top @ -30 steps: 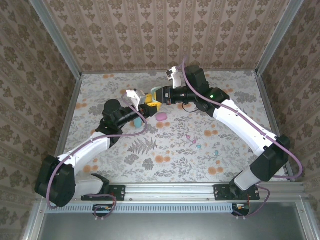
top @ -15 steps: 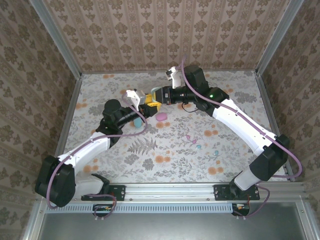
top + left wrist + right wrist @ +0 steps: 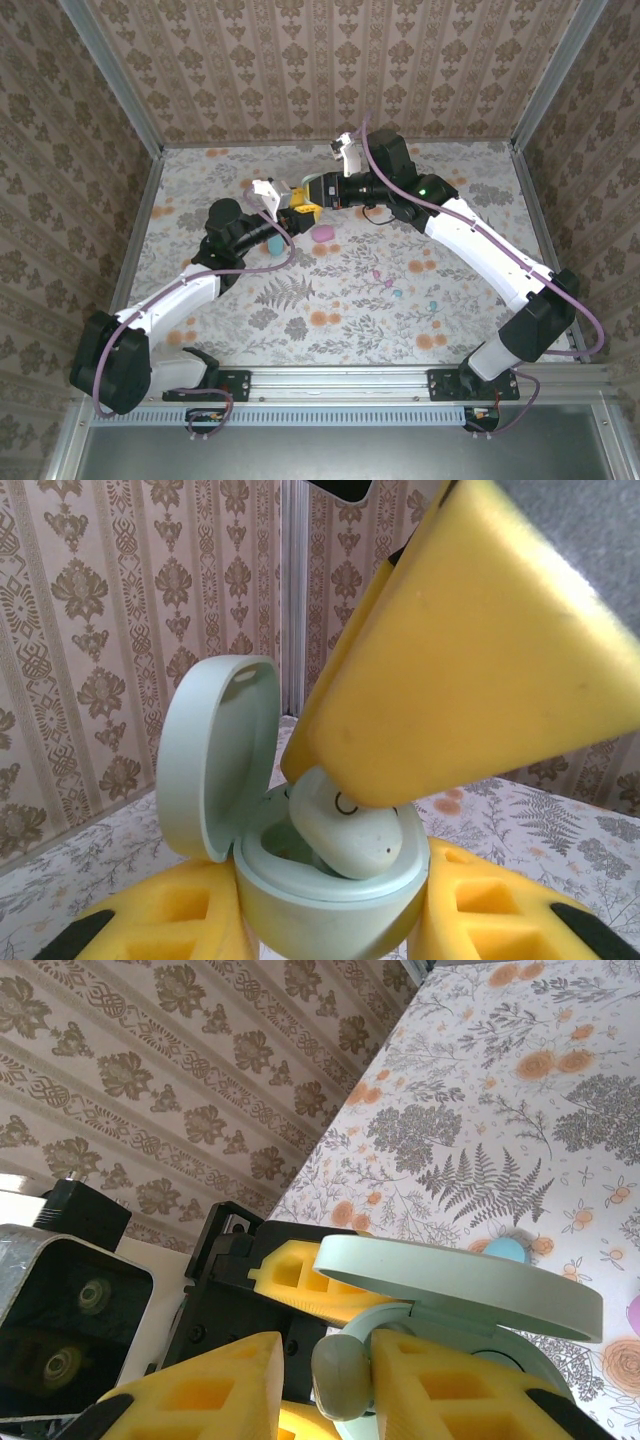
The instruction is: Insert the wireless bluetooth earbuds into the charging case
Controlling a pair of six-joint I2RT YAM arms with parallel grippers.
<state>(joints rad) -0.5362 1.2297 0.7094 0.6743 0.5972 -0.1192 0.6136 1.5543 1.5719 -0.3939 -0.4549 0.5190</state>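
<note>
Left wrist view: one pale mint earbud [image 3: 350, 840] sits partway down in the open charging case [image 3: 330, 895]. It is tipped a bit and not flat in its hole yet. The case's lid [image 3: 215, 750] stands up on the left. A big yellow finger [image 3: 450, 660] of the right gripper [image 3: 335, 1355] leans on top of the bud. In the right wrist view the bud is between that gripper's two fingers, which sit close on both sides. I cannot tell if they pinch it or only touch it. The left gripper [image 3: 330, 925] hugs the case tight from both sides and seems to hold it up above the table [image 3: 350, 330]. So the step now is putting this bud into its seat. I think the next move needs a soft push down. Then the fingers should open and lift away slowly, so the bud does not pop out. More little buds [image 3: 397, 293] lie on the table near the right arm, well apart from the case. A pink case [image 3: 323, 232] lies near the grippers.
</note>
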